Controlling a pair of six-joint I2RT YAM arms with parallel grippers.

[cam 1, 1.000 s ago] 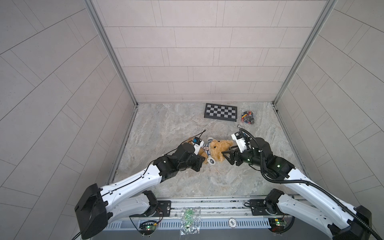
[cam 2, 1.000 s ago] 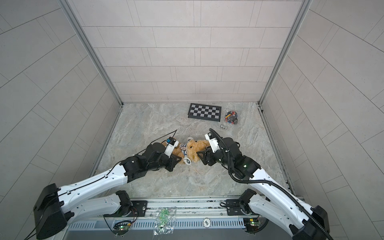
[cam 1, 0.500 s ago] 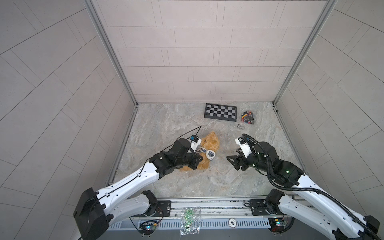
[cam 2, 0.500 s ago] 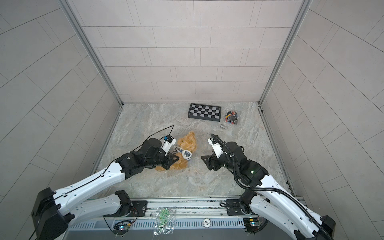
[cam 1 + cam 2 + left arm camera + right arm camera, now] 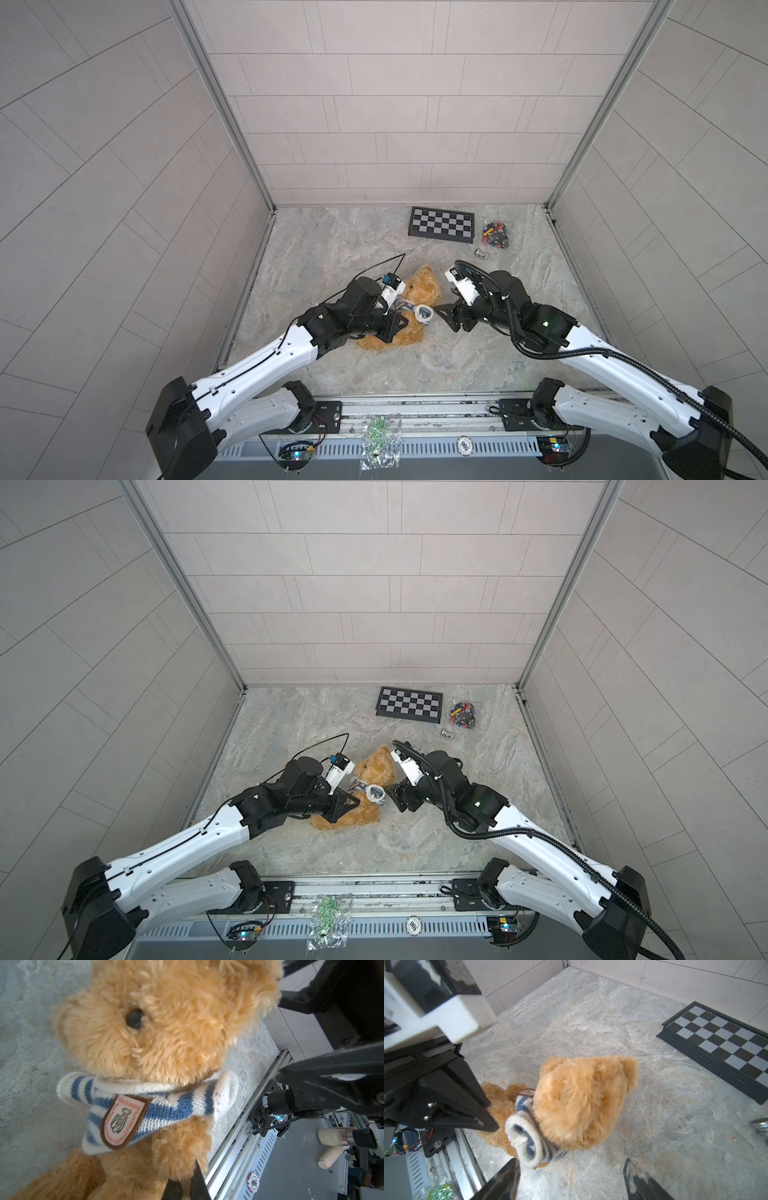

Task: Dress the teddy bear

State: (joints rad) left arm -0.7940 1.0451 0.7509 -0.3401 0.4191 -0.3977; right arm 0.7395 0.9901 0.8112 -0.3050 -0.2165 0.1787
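Well short of the chessboard (image 5: pixel 441 222), toward the arms' base, the teddy bear (image 5: pixel 422 289) lies on the table with the striped sweater (image 5: pixel 166 1105) bunched round its chest, the left gripper (image 5: pixel 399 326) pinched on its lower fur, while the right gripper (image 5: pixel 444 319), nearer the chessboard, gapes empty.

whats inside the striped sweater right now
Only the neck of the teddy bear; the sweater is bunched under its head. One sleeve cuff looks empty. The sweater's back is hidden.
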